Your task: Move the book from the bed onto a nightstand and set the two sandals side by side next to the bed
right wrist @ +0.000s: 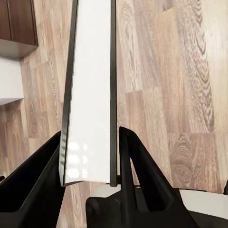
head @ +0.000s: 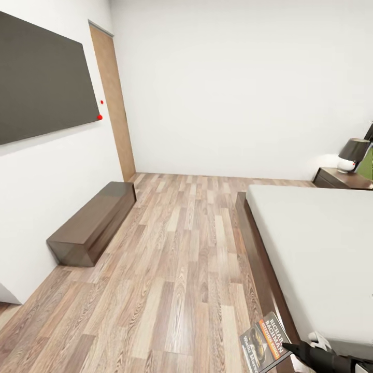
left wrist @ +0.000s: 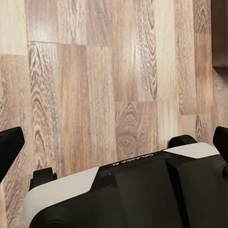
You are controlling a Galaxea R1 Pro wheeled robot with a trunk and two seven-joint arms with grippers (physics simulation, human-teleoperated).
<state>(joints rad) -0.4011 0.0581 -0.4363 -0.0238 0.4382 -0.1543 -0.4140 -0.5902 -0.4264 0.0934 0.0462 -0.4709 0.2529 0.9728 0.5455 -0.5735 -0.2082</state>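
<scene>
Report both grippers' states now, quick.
Left gripper: open, fingers spread wide over the wood floor, holding nothing.
Right gripper: shut on the book, clamped edge-on between its fingers.

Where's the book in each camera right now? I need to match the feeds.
Head view: the book sits at the bottom edge, cover up, held by the right gripper beside the bed.
Left wrist view: the book is not in it.
Right wrist view: the book is seen edge-on, white pages between the fingers.
Shared landmark: the wood-plank floor.
</scene>
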